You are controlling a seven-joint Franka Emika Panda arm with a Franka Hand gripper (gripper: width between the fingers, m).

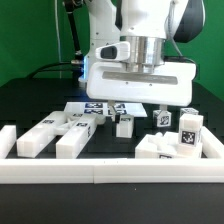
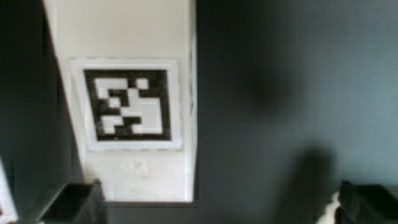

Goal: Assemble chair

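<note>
Item: chair parts (image 1: 60, 135), loose and unjoined, on black tabletop (image 1: 30, 100) inside white border rails (image 1: 110, 172).
Step, judged: early pick-up approach.
Fingers (image 2: 75, 205): apart, empty, above 1 tagged bar (image 2: 128, 100).
Next move, judged: centre on bar, descend, close across its width.

The arm (image 1: 150, 20) fills the upper middle of the exterior view, white and bulky, with its wrist (image 1: 147, 50) pointing straight down. Below it the gripper (image 1: 135, 106) hangs at the centre of the frame, its broad white body level. The jaws stand wide apart. In the wrist view both dark fingertips (image 2: 75, 205) show, far from each other.
</note>
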